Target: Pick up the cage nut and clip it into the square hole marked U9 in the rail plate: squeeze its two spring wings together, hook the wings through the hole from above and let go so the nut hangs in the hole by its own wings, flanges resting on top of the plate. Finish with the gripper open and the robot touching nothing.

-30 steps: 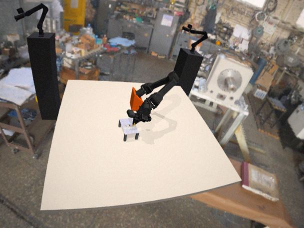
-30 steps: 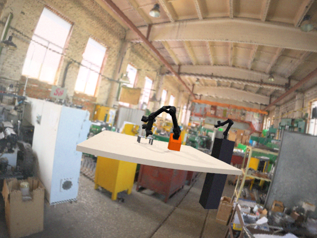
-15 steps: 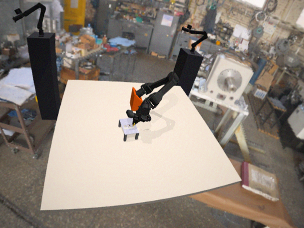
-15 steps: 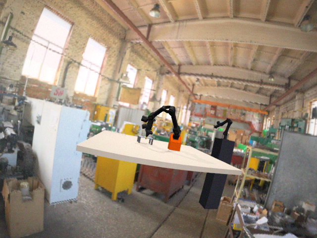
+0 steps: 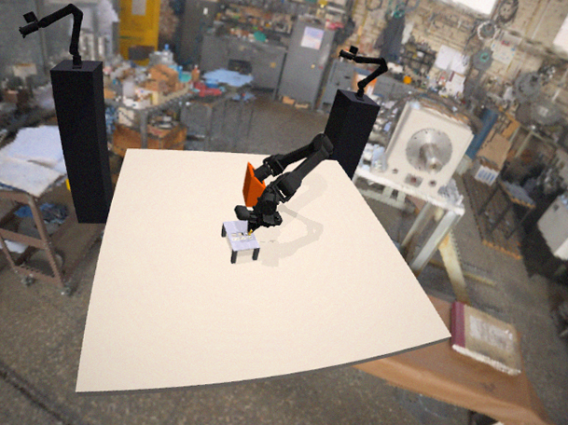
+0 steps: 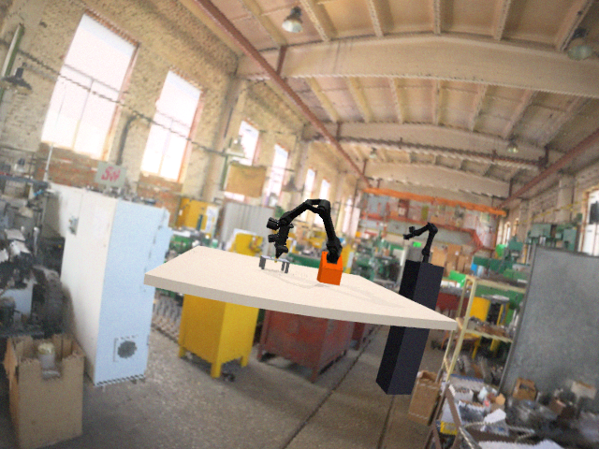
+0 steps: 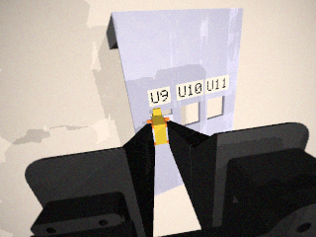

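In the wrist view's centre, the claw [image 5: 251, 229] [image 6: 278, 255] [image 7: 159, 127] grips the yellow cage nut [image 5: 250, 233] [image 6: 275, 261] [image 7: 159, 129]; keep it squeezed, square it over U9's hole [image 7: 168, 113], then lower gently

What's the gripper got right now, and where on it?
The yellow cage nut, pinched between the fingertips of the gripper by its sides; which part exactly, I can't tell.

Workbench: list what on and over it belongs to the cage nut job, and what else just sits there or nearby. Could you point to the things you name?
For the job:
- cage nut [image 7: 160, 133], held at U9
- gripper [image 5: 250, 230] [image 6: 277, 257] [image 7: 159, 127]
- rail plate [image 5: 239, 242] [image 7: 148, 59]

Not for it:
- left pillar [image 5: 81, 140], idle arm on top
- right pillar [image 5: 349, 130] [image 6: 411, 309], likewise
- red-spined book [image 5: 487, 335]
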Controlling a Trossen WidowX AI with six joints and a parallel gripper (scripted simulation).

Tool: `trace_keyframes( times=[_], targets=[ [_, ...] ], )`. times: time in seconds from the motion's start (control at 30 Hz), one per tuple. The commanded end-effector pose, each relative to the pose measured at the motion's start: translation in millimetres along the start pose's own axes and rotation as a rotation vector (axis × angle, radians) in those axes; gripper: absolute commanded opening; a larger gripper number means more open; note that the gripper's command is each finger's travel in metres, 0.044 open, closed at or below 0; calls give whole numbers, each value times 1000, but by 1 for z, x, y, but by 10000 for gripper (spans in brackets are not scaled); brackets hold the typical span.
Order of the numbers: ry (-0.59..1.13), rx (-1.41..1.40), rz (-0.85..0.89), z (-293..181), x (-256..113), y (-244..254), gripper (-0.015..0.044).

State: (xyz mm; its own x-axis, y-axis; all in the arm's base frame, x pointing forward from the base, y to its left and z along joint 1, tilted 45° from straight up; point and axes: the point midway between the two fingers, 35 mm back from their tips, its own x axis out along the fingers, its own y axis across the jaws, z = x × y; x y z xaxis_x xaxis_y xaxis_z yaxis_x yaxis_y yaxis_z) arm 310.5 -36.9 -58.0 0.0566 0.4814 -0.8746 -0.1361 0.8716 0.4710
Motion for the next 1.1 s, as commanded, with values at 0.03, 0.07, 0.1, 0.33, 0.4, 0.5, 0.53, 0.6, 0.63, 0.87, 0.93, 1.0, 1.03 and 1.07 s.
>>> trace_keyframes(
  times=[0.03,0.07,0.1,0.33,0.4,0.5,0.53,0.6,0.63,0.87,0.93,1.0,1.03,1.07],
  targets=[
    [2,-4,15,0,1,0,28],
    [2,-4,16,0,1,0,28],
    [2,-4,19,0,1,0,28],
    [2,-4,31,0,1,-1,28],
    [2,-4,34,0,1,-1,28],
    [2,-4,42,0,1,-1,28],
    [2,-4,45,0,1,-1,28],
    [2,-4,46,0,1,-1,28],
    [2,-4,48,0,1,-2,28],
    [2,-5,64,0,2,-2,28],
    [2,-5,65,0,2,-2,28],
    [2,-5,67,0,2,-2,28],
    [2,-5,69,0,2,-2,28],
    [2,-5,72,0,2,-3,28]
  ],
)
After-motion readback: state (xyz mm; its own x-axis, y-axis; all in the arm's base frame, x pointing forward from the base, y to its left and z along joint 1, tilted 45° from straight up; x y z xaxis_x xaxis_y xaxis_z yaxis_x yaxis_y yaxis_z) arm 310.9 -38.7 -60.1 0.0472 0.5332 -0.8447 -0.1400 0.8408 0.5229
